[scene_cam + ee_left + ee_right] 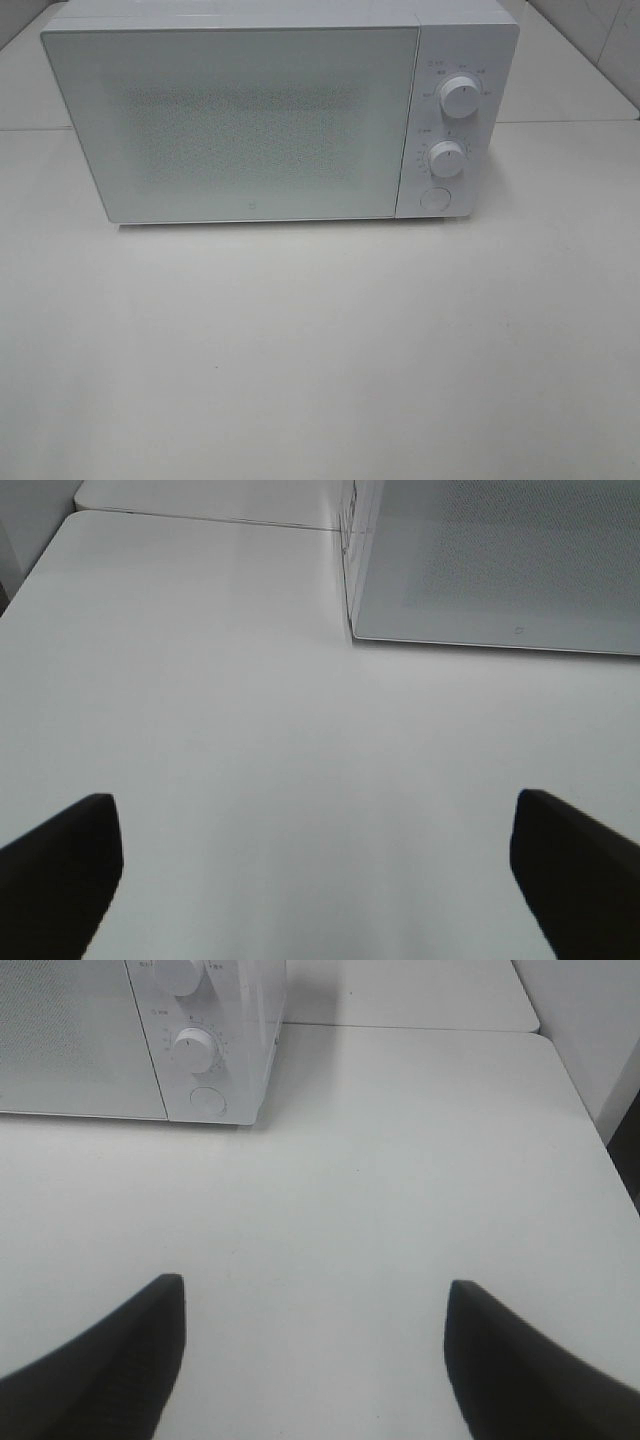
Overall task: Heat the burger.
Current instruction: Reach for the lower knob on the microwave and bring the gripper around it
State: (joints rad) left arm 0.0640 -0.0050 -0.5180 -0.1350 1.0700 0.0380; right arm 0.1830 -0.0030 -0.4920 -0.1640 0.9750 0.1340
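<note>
A white microwave (270,110) stands at the back of the table with its door (235,120) closed. Its two round knobs (458,97) and a round button (434,198) sit on the right panel. The burger is out of view in all three views. My left gripper (315,825) hangs open over bare table in front of the microwave's (500,560) left corner, nothing between its dark fingers (60,870). My right gripper (315,1310) is open too, empty, over the table in front of the knob panel (195,1050). Neither arm shows in the high view.
The white tabletop (320,350) spreads in front of the microwave. A seam (560,122) between table sections runs behind it. The table's right edge (590,1110) shows in the right wrist view, its left edge (30,570) in the left wrist view.
</note>
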